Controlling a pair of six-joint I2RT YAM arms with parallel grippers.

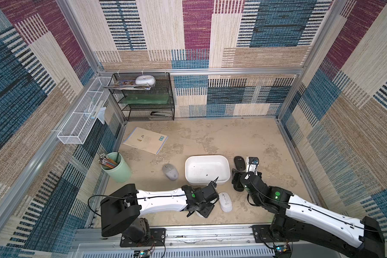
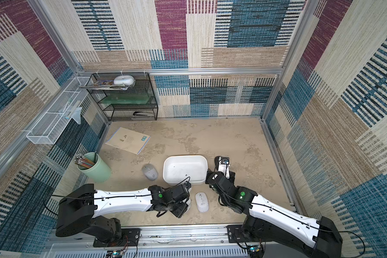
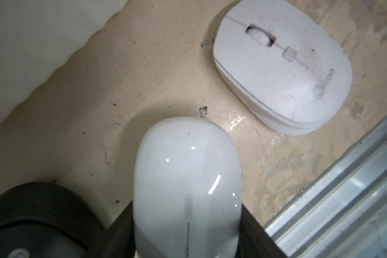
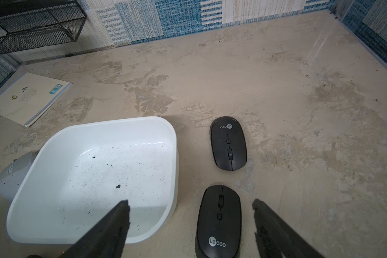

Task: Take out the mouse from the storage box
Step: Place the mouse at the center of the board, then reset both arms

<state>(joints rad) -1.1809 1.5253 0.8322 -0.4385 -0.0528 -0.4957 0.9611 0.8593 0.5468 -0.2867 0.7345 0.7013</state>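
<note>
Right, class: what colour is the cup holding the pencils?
Pale green; the cup shows best in a top view.

Both the left arm (image 1: 161, 198) and right arm (image 1: 322, 220) wear white shells between black joint housings, each with a thin black cable (image 1: 159, 197) along it and a round green dot (image 1: 193, 195) near the wrist.

The left jaws are filled by a glossy white mouse (image 3: 186, 178). Ahead of them a strip of bare counter (image 3: 143, 78) runs between the box (image 3: 31, 44) wall on one side and a flat white mouse (image 3: 282, 73) on the other, with a metal rail (image 3: 344, 178) close behind that mouse. The right jaws stand wide around a black mouse (image 4: 219, 221) without touching it. The box crowds one jaw and a second black mouse (image 4: 228, 143) lies just ahead. Beyond it the counter is open.
</note>
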